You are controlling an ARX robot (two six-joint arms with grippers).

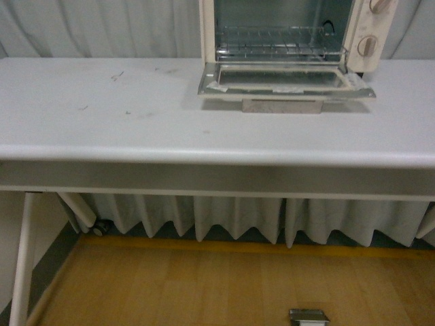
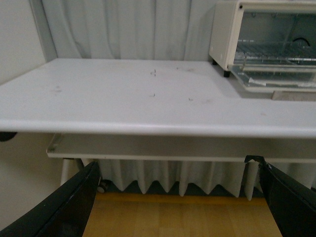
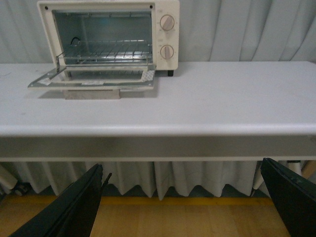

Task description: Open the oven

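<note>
Oven (image 1: 285,41) sits at the far edge of the white surface (image 1: 136,122), toward the robot's right, backed by a pale curtain (image 1: 88,27). Door (image 1: 285,80) is fully dropped, lying about level just above the surface, with the grey metal bar handle (image 1: 282,105) at its front edge. Wire rack (image 1: 275,41) is visible inside the cavity.

Front view: oven top is cut off by the frame; only the two knobs (image 1: 367,46) on its right panel show, the upper one partly cropped. Neither arm appears here. A small grey object (image 1: 309,316) on the wood floor is cut by the frame; cannot identify it.

Right wrist view: whole oven visible, both knobs, cavity open. Right pincer (image 3: 185,207) is spread wide, dark fingers (image 3: 74,207) at the frame corners, low in front of the surface edge, holding nothing.

Left wrist view: oven cropped at the frame edge, knobs out of sight. Left pincer (image 2: 180,202) also spread wide and empty, fingers (image 2: 64,207) partly cut off. Faint dark marks (image 2: 153,73) on the surface; too small to make out.
</note>
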